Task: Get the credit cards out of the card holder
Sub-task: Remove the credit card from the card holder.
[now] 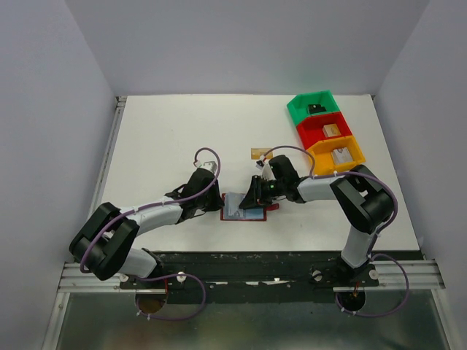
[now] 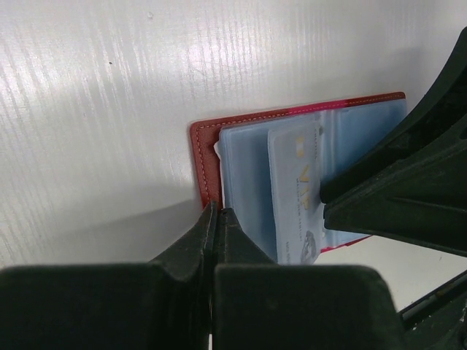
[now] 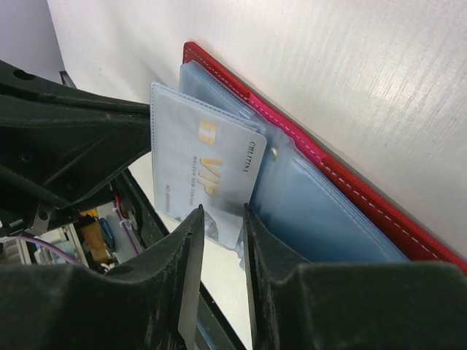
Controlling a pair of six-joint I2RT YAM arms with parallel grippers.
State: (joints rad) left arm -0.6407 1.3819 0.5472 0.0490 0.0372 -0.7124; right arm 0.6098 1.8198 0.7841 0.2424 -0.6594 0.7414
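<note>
The dark red card holder (image 1: pixel 246 212) lies open on the table between my two grippers, its light blue sleeves showing. My left gripper (image 2: pixel 217 211) is shut on the card holder's red left edge (image 2: pixel 206 153). A silver-grey credit card (image 2: pixel 295 182) marked VIP sits in a clear sleeve that is lifted off the holder (image 3: pixel 350 186). My right gripper (image 3: pixel 221 211) is narrowly open, its tips at the lower edge of this card (image 3: pixel 211 160). A gold-tan card (image 1: pixel 257 154) lies on the table just beyond the grippers. The other cards are hidden.
Green (image 1: pixel 315 108), red (image 1: pixel 325 131) and orange (image 1: pixel 339 154) bins with small items stand in a row at the back right. The two grippers (image 1: pixel 219 204) (image 1: pixel 255 195) are very close together over the holder. The table's black front rail (image 1: pixel 248 257) runs in front of the holder.
</note>
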